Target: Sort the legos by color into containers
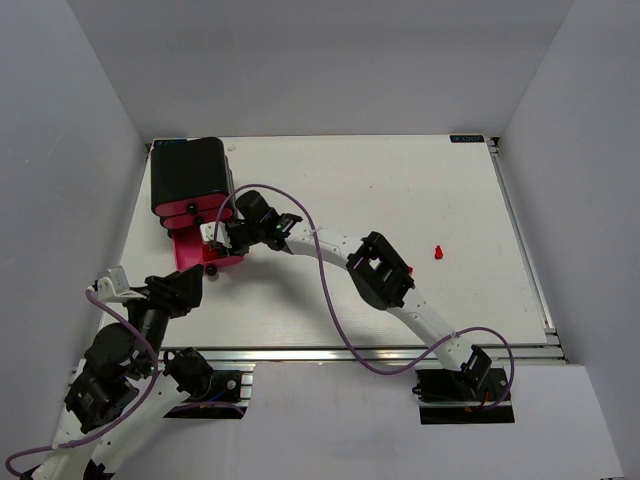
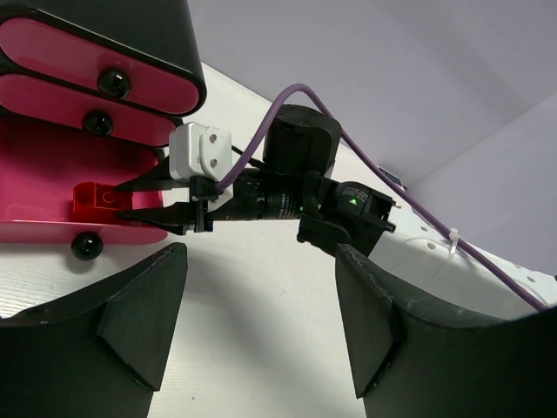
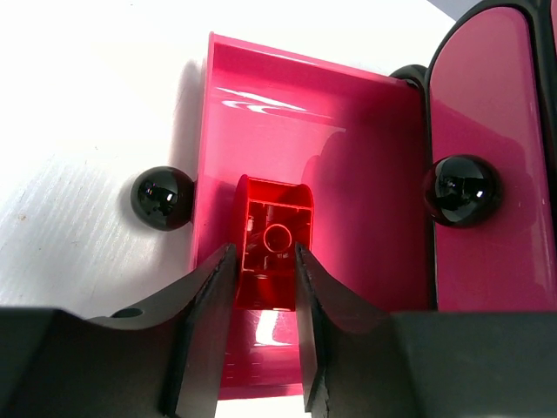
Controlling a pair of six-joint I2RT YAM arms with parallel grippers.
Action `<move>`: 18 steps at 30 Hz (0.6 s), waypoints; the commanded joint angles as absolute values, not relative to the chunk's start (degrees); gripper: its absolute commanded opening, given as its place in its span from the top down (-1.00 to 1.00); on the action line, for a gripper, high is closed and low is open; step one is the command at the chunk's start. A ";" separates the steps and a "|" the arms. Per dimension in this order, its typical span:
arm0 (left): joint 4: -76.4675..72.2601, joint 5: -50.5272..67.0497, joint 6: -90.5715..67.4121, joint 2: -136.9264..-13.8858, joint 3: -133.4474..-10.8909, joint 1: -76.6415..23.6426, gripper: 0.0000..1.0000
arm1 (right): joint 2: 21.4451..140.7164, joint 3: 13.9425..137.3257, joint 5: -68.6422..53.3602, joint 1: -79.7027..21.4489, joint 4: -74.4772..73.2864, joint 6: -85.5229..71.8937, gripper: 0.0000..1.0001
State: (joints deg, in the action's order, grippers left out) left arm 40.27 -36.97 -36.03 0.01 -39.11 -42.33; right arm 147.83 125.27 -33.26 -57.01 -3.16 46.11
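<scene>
Now your right gripper (image 3: 264, 254) pinches a red lego (image 3: 277, 228) in the open drawer (image 3: 365, 157) at the table's (image 1: 400, 200) ten o'clock; your left gripper (image 2: 261, 261) gapes wide, empty.

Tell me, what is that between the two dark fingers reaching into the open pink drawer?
A red lego, pinched at its sides by the right gripper above the bare floor of the open drawer. The right wrist view shows it best.
</scene>
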 commanded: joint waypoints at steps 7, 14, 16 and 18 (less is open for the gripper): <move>40.78 -37.44 -36.12 5.01 -39.38 -42.10 -0.57 | 149.06 126.74 -33.57 -56.86 -3.96 47.11 0.28; 40.78 -37.53 -36.04 5.10 -39.38 -42.10 -0.57 | 148.27 124.89 -33.22 -56.69 -4.22 49.04 0.48; 40.78 -37.53 -36.12 5.10 -39.38 -42.10 -0.57 | 148.10 124.72 -33.13 -56.78 -4.13 49.31 0.72; 40.78 -37.53 -36.12 5.10 -39.38 -42.10 -0.57 | 148.01 124.63 -32.96 -56.78 -4.04 49.39 0.77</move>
State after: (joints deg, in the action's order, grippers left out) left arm 40.27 -37.08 -36.03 0.01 -39.11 -42.33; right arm 147.83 125.01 -33.12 -56.97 -3.31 48.60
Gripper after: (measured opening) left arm 0.785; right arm 0.130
